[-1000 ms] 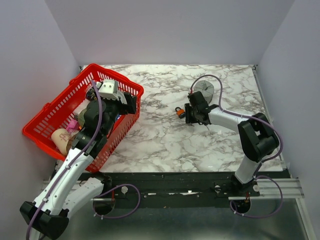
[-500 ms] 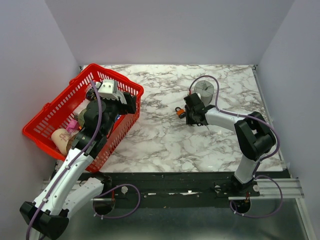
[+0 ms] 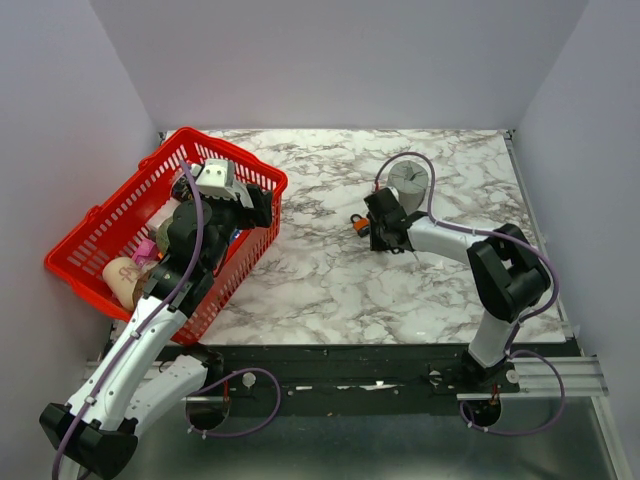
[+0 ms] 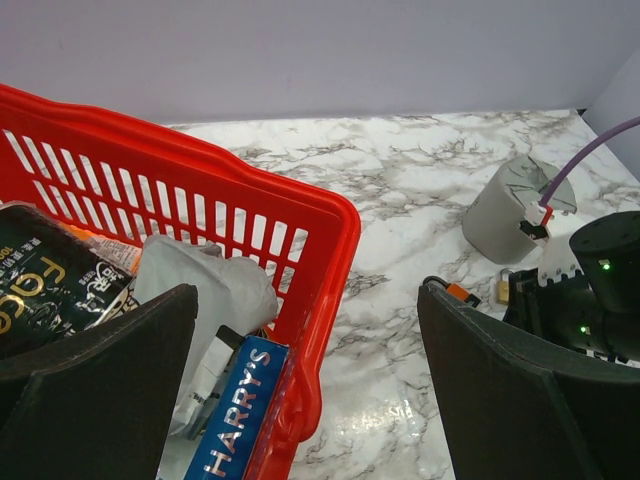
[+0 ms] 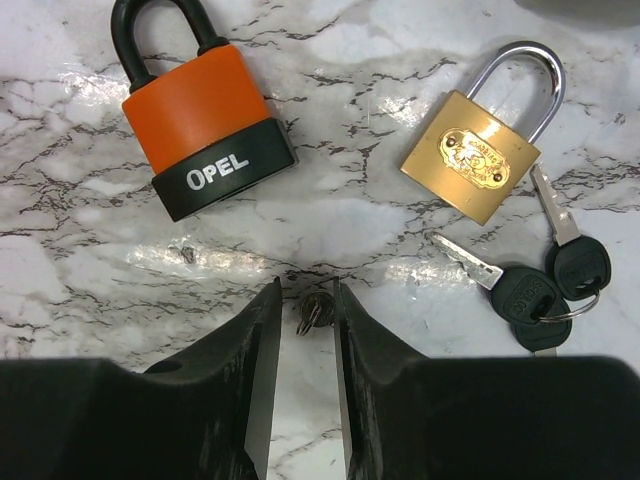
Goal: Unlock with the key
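In the right wrist view, two black-headed keys (image 5: 527, 292) joined on a ring lie on the marble, just below the brass padlock (image 5: 470, 155). The orange padlock (image 5: 205, 130) marked OPEL lies at upper left. My right gripper (image 5: 307, 300) hangs low over the table, below the padlocks and left of the keys. Its jaws stand a narrow gap apart around a small dark round piece with wire loops (image 5: 315, 315). The right jaw is against this piece and the left one is apart from it. My left gripper (image 4: 310, 400) is wide open over the rim of the red basket (image 4: 330, 230), holding nothing.
The red basket (image 3: 100, 215) at the left holds a white bag (image 4: 215, 290), a blue Harry's box (image 4: 235, 415) and other packets. A grey cup-like thing (image 3: 408, 180) stands just beyond the right gripper (image 3: 372, 228). White walls enclose the table.
My right gripper has edged a little left towards the orange padlock and its jaws have narrowed. The left arm has not moved.
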